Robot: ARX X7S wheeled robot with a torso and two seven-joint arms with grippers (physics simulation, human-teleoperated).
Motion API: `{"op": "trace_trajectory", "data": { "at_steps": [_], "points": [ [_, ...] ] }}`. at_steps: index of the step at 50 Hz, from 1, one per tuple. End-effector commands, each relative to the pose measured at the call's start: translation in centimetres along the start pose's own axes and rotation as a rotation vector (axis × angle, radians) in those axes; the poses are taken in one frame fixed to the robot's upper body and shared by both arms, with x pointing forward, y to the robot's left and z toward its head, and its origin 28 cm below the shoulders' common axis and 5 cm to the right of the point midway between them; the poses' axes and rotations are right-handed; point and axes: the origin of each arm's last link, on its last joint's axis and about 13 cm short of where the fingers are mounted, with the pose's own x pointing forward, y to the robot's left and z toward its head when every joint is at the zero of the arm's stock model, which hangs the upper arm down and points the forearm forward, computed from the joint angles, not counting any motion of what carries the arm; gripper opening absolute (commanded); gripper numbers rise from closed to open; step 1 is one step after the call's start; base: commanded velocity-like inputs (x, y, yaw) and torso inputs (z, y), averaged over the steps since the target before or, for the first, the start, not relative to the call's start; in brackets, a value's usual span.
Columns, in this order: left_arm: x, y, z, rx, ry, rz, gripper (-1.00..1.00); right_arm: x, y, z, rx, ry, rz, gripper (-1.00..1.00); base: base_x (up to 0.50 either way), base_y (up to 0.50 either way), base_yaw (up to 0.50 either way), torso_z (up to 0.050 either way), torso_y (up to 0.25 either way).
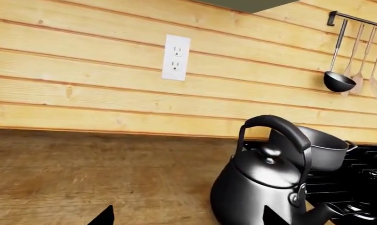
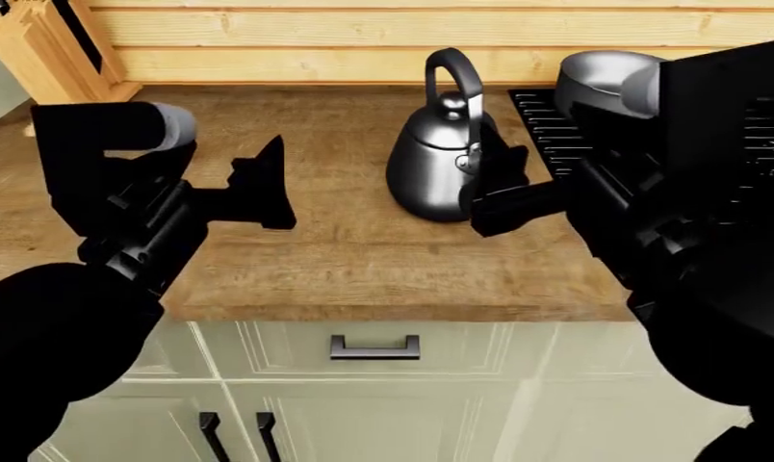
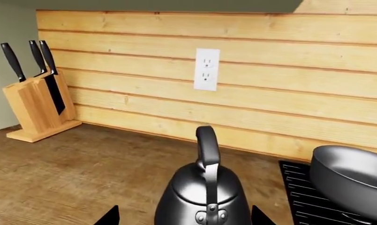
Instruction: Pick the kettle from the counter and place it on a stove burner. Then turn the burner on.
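Kettle [image 2: 441,159] upright on wood surface [image 2: 336,260], just left of stove grates [image 2: 541,125], beside saucepan [image 2: 599,82]. Right gripper [image 2: 490,188] jaws apart, near kettle handle. Left gripper [image 2: 269,183] jaws apart, holding nothing, well clear.

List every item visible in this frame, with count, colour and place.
kettle: 1, glossy dark steel, on the counter beside the stove
counter: 1, brown wood-grain
saucepan: 1, silver-grey, on the stove
stove: 1, black grates, right of kettle
knife block: 1, light wood, black-handled knives, counter's far left
outlet: 1, white, plank wall
hanging utensils: several, on wall rail
drawer handle: 1, dark, cream cabinet
left gripper: black, open, above counter
right gripper: black, open, at the kettle
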Motion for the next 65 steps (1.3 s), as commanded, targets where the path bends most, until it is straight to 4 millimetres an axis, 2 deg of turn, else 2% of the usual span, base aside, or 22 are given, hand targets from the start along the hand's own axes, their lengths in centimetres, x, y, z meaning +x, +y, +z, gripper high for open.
{"op": "trace_trajectory", "data": {
  "at_steps": [1,65],
  "points": [
    [0.15,0.06,0.1,0.0,0.002,-0.001,1.0,0.0,0.17,0.49,-0.001,0.01,0.018,1.0,0.25,0.0,0.0,0.0,0.0],
    [0.18,0.31,-0.08,-0.005,-0.006,0.001,1.0,-0.21,0.71,0.83,-0.03,0.028,0.062,1.0,0.24,0.0,0.0,0.0,0.0]
  ]
}}
